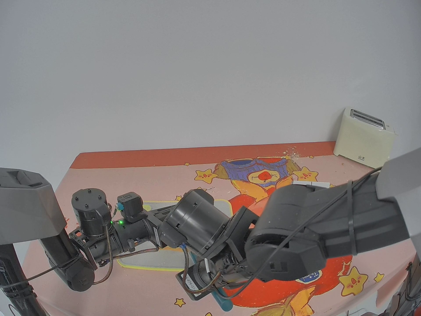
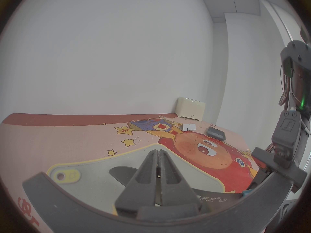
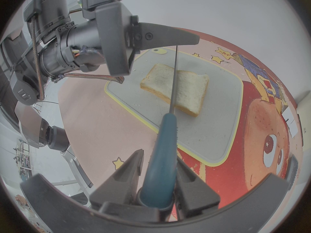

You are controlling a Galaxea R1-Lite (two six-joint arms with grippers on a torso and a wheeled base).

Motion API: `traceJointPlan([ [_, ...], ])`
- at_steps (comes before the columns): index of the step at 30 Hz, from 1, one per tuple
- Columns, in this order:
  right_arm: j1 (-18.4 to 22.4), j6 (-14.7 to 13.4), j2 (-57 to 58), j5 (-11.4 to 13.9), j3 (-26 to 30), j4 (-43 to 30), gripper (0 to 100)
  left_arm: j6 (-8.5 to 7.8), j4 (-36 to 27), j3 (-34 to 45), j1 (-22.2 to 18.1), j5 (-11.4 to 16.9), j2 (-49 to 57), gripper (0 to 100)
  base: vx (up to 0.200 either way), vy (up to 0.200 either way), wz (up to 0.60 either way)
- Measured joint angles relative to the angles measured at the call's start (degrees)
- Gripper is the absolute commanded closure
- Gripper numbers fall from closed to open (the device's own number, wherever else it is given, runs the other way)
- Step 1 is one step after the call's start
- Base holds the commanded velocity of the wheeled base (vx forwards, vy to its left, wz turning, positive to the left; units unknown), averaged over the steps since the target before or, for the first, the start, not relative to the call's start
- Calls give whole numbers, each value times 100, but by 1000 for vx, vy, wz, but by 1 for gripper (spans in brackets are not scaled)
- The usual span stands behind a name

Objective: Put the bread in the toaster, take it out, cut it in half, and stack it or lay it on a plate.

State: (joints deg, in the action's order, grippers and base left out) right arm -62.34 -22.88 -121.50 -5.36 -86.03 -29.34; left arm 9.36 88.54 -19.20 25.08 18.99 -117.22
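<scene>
Teal handle: the knife [image 3: 160, 165] is gripped by its teal handle between the fingers of the right gripper [image 3: 158, 160], with the thin blade pointing away from the wrist (the butt end shows at the bottom centre of the head frame).
Step in hand: halving the slice is judged to be under way; no cut is seen yet.
Bread position: the bread [image 3: 191, 89] lies flat near the middle of the grey cutting board [image 3: 210, 127], which is found left of centre, low in the head frame, beneath both arms.
Blade line: the blade is seen crossing the slice about midway along its length; whether the edge touches the crumb cannot be told.
Left gripper: the left gripper [image 2: 158, 156] is clenched on nothing, jaws pressed together, and is held over the board close to the blade tip.
Recommended handling: the blade should be kept square over the midline and drawn through with light sawing, since a soft slice is likely to crush under plain pressure; the slice could be steadied from the side.
Bread condition: one whole slice, pale crumb lightly browned, darker crust, uncut.
Toaster: the cream toaster [image 1: 364, 139] stands at the right of the head frame, well apart from the board.
</scene>
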Motion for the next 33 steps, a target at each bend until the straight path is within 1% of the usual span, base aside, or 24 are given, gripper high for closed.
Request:
traceJointPlan([
  [5, 0, 2, 22, -2, -7, 6, 100, 5, 134, 32, 0, -9, -204, 100, 0, 0, 0],
  [16, 2, 0, 94, -5, -62, 1, 100, 11, 116, 79, 0, -11, -295, 100, 0, 0, 0],
  [26, 88, 4, 212, 6, -132, 12, 100, 11, 88, 93, -6, -15, -297, 100, 0, 0, 0],
  [33, 112, -5, 223, 11, -71, 17, 100, 13, 33, 33, 11, 0, -295, 100, 0, 0, 0],
])
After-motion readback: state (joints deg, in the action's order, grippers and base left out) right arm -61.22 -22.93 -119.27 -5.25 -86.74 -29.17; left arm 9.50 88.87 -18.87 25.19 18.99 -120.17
